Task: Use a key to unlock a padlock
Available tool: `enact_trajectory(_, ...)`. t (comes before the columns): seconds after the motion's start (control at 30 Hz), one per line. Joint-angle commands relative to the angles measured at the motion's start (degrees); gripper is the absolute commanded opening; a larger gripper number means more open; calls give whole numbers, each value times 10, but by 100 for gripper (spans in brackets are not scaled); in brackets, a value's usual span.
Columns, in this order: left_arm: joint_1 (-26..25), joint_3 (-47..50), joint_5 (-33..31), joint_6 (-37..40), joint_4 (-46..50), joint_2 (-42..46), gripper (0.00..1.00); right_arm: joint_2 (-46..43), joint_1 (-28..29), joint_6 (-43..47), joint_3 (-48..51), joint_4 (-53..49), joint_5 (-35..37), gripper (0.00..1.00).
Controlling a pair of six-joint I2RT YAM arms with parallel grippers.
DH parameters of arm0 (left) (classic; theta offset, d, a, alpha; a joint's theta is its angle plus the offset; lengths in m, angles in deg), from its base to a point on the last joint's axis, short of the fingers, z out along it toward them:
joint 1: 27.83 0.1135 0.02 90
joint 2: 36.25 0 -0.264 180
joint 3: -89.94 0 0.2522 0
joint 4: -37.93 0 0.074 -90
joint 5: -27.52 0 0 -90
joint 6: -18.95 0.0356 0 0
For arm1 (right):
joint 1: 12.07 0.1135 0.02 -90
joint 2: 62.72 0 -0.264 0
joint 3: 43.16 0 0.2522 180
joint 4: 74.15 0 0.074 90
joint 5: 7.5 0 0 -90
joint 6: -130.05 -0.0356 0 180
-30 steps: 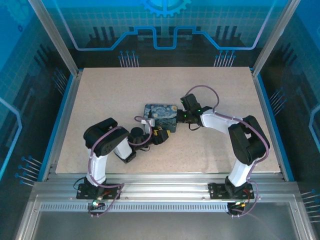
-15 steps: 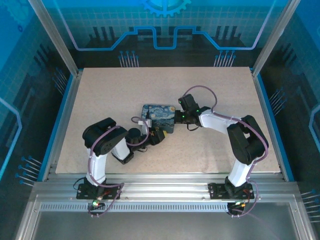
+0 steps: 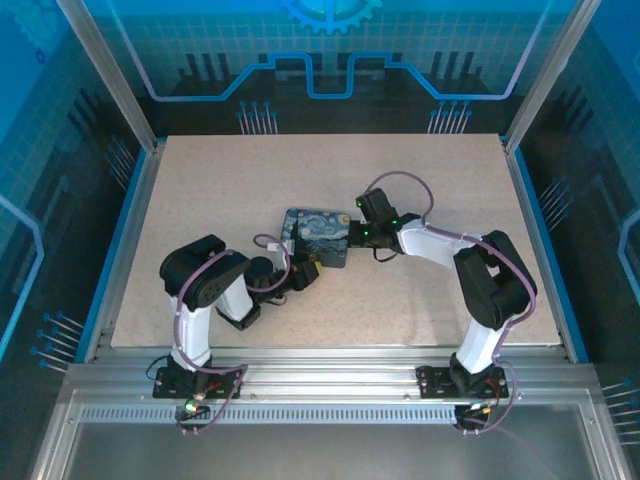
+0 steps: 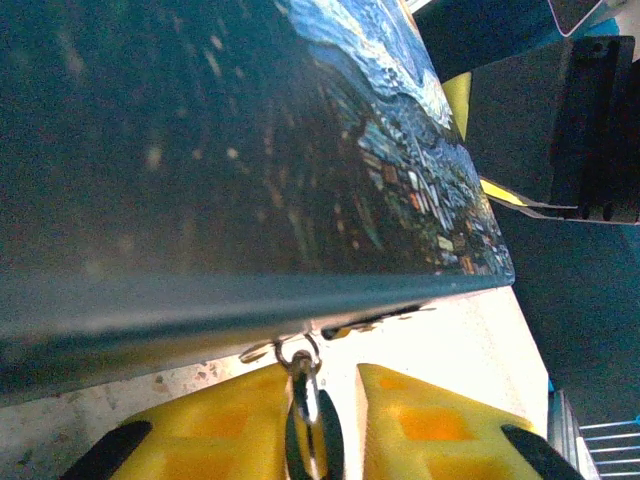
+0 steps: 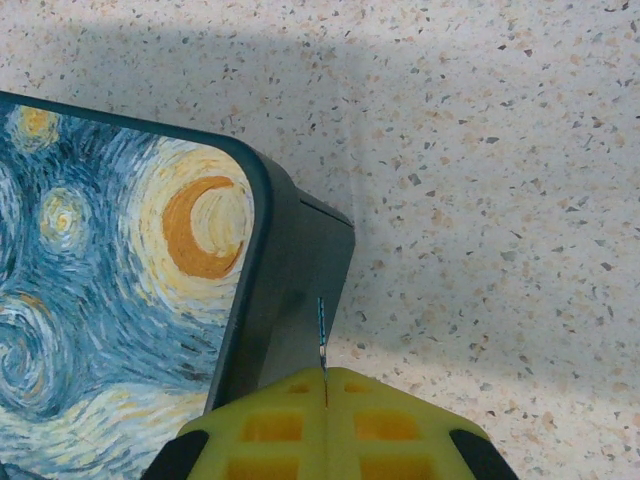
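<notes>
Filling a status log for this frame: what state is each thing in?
Dark blue box with yellow swirls: lid closed.
Small grey metal padlock: hanging at box latch.
Thin dark metal key: pinched, tip out.
Left gripper: closing around padlock.
Right gripper: shut on key.

Thin key point(image 5: 322, 338) upright beside box point(image 5: 120, 300) wall; small metal padlock point(image 4: 305, 425) under box's edge.

Painted box point(image 3: 318, 232) between left gripper point(image 3: 306, 268) and right gripper point(image 3: 353, 234); open tabletop point(image 3: 210, 180) beyond and either side.
</notes>
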Motion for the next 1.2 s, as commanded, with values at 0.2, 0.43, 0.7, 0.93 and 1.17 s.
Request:
enact_trajectory(0.2, 14, 24, 23, -26, 42, -20, 8, 10, 12, 1, -14, 2, -5, 0)
enact_trajectory(0.43, 19, 26, 30, -68, 52, -9, 0, 5, 8, 9, -16, -3, -6, 0)
enact_trajectory(0.7, 17, 5, 28, -112, 116, 31, 0, -34, -14, 16, 18, -3, -12, 0)
enact_trajectory(0.93, -12, -31, -2, -91, 226, 68, 0, -67, -17, 21, 40, -2, -9, 0)
enact_trajectory(1.17, -29, -67, -20, -75, 362, 138, 0, -119, -28, 22, 73, -8, -12, 0)
